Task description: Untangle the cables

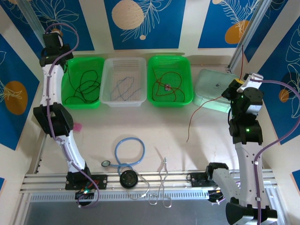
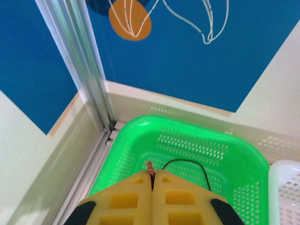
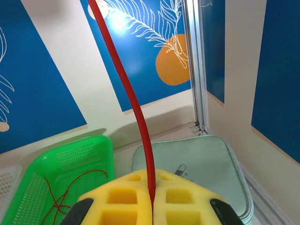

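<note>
On a white counter (image 1: 187, 150) between blue leaf-print walls (image 1: 145, 18), black cables (image 1: 86, 84), a bluish-grey cable (image 1: 123, 86) and red cables (image 1: 164, 86) lie sorted in separate baskets (image 1: 124, 60); our right hand (image 3: 151, 194) clamps a trailing red cable (image 3: 136, 108) and our left hand (image 2: 151, 180) pinches a coppery wire tip (image 2: 150, 166), so we judge little remains.

A thin black cable (image 1: 83, 86) is being held in loose loops on the floor of the left green basket (image 1: 82, 106). A bluish-grey cable (image 1: 123, 88) is being held in open curves by the white basket (image 1: 124, 104). A tangled red cable (image 1: 166, 86) is being held by the right green basket (image 1: 171, 102). A second red cable (image 3: 136, 108) is being pinched between the closed pads of the right gripper (image 3: 151, 199), and its free length is being trailed down towards the table (image 1: 140, 124).
</note>
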`<state>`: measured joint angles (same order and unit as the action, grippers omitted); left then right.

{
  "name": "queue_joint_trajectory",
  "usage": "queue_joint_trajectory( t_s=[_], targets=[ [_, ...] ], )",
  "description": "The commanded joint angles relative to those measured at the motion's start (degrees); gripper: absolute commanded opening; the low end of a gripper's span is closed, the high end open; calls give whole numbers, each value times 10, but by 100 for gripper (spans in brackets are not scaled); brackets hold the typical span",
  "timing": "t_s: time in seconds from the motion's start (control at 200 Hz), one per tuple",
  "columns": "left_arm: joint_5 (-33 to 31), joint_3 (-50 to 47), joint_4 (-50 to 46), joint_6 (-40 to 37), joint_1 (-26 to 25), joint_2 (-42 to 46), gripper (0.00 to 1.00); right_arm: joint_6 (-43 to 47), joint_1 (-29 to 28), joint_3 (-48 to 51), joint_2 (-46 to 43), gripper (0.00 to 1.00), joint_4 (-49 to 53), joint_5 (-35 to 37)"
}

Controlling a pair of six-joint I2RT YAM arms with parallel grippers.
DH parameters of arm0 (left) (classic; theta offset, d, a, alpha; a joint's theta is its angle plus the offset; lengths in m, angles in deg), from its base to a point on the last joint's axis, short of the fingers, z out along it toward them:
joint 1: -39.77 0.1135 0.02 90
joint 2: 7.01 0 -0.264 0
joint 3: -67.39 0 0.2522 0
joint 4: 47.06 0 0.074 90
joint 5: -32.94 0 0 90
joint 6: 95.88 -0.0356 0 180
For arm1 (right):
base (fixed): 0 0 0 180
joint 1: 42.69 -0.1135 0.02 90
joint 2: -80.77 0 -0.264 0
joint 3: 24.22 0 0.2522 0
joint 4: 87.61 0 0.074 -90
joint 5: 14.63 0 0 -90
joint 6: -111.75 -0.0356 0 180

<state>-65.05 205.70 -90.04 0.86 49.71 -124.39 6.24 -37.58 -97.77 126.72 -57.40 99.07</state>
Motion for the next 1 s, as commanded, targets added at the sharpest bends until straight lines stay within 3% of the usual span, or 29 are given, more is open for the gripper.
queue_joint_trajectory(
  t_s=[0.0, 0.225, 0.55, 0.81, 0.875, 0.95, 0.995],
  targets=[
    [22, 8, 0, 3, -10, -1, 0, -3, -1, -20, -4, 0, 1, -8],
    [113, -18, -101, 81, -20, -68, 0, -16, -3, -16, -3, 0, 3, -14],
    [125, 33, -232, 111, -25, -184, 0, -18, -6, -23, -6, 0, 15, -18],
    [155, 33, -249, 122, -18, -216, 0, -8, -7, -24, -14, 0, 17, -14],
    [155, 33, -239, 125, -18, -204, 15, -5, -7, -24, -13, 0, 17, -15],
    [142, 33, -227, 125, -18, -184, 43, -8, -8, -24, -12, 0, 15, -18],
    [131, 35, -220, 124, -18, -169, 51, -12, -8, -24, -12, 0, 14, -20]
  ],
)
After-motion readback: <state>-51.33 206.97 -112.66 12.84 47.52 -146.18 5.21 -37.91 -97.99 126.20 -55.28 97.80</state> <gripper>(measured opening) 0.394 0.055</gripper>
